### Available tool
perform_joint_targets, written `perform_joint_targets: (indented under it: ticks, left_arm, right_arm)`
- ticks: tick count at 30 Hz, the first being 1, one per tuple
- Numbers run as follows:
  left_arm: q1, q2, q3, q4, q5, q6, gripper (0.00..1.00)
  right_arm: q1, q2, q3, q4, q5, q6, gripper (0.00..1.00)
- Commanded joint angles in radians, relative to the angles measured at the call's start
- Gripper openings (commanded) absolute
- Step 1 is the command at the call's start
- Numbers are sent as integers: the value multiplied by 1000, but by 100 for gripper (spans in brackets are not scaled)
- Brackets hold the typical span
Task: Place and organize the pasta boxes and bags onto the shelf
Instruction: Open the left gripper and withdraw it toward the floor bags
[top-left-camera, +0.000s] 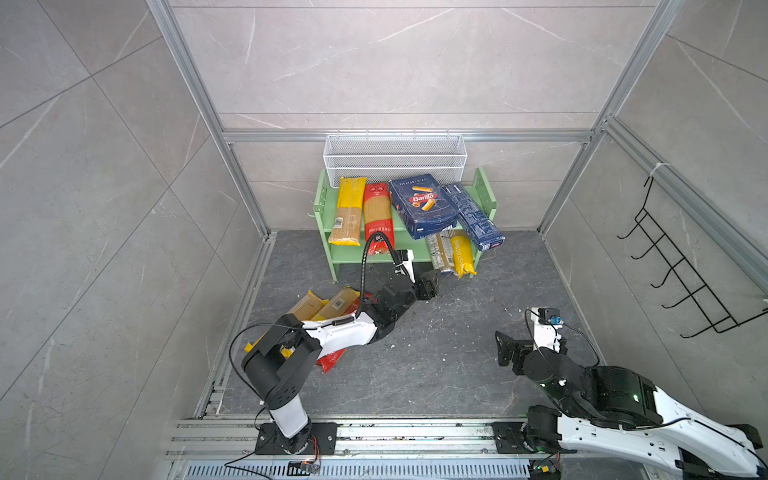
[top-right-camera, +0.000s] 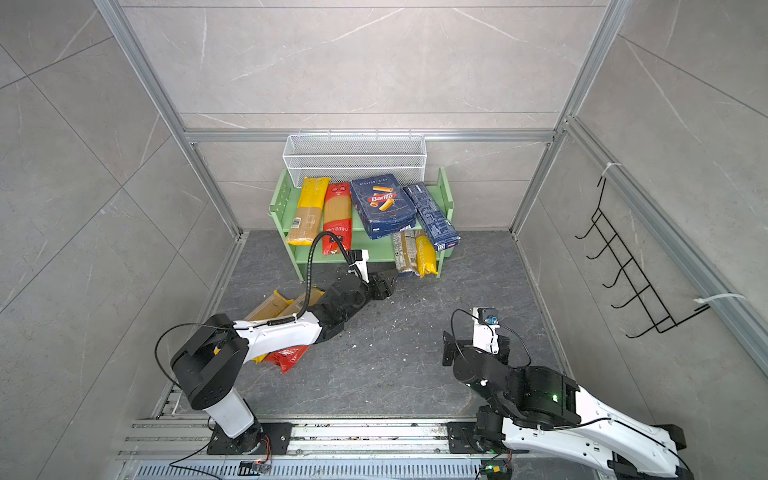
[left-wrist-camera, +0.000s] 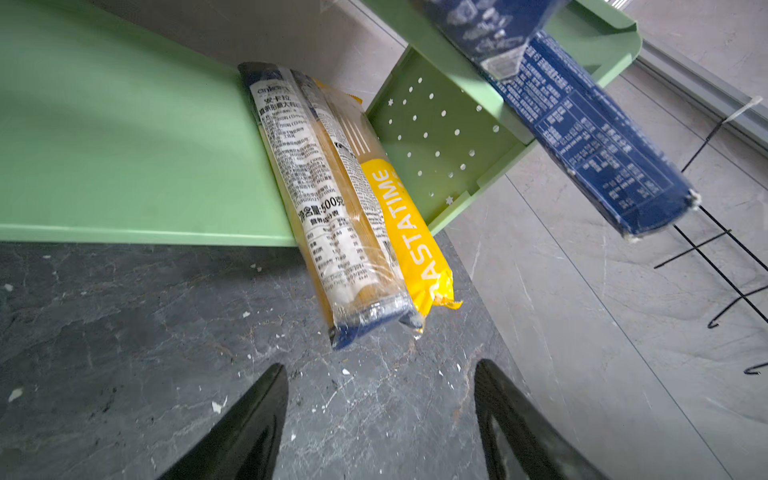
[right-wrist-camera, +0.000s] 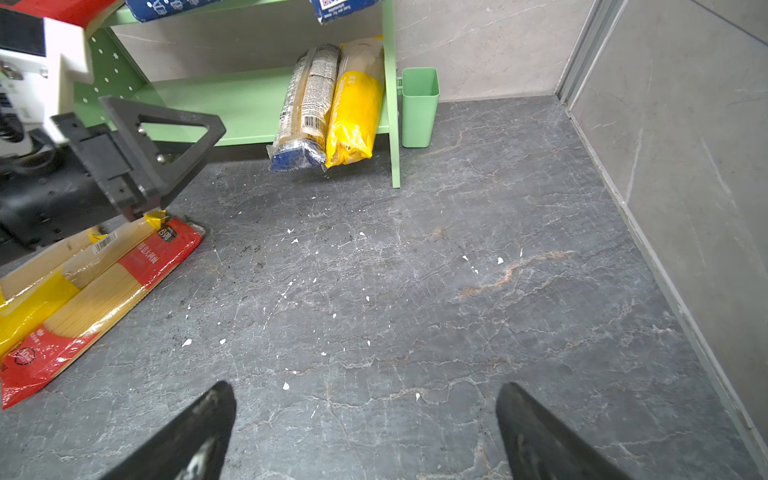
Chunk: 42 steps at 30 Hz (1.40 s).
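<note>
My left jaws, spread and empty, face the overhanging bags on the shelf; next, probably pushing them inward. My right jaws are spread too.

Ahead of my left gripper the lower board of the shelf is bare up to the middle. Its right end is filled by the clear packet and the yellow packet, jutting past the front edge, with the long blue carton overhanging above. The floor before my right gripper is open.
</note>
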<state>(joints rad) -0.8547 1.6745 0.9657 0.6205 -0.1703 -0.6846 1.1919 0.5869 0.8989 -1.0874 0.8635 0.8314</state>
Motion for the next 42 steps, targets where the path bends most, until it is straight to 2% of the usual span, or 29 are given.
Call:
perform_joint_targets:
  ticks: [1,6,10,23,31,38,42]
  left_arm:
    - [-23,-82,-43,18,13,8,66]
    - [-24,-165,-128,-16,-27,34,57]
    - [-1,-203,-141,-61,-39,69,54]
    - [134,-180,-101,-97,55,61,53]
    - [144,-171,-74,-119,89,64,53]
    - [136,-246,-171,-149,117,21,56]
    - [116,-366,-276,-244,88,8,58]
  right_arm:
    - [6,21,20,30,-10,5,100]
    - [6,32,15,61,-30,1,100]
    - [6,40,17,76,-41,-3,100]
    - [6,49,20,75,-26,-2,100]
    - [6,77,28,78,-15,-4,100]
    - [6,94,26,82,-26,-6,100]
    - [6,104,4,109,-45,-14,100]
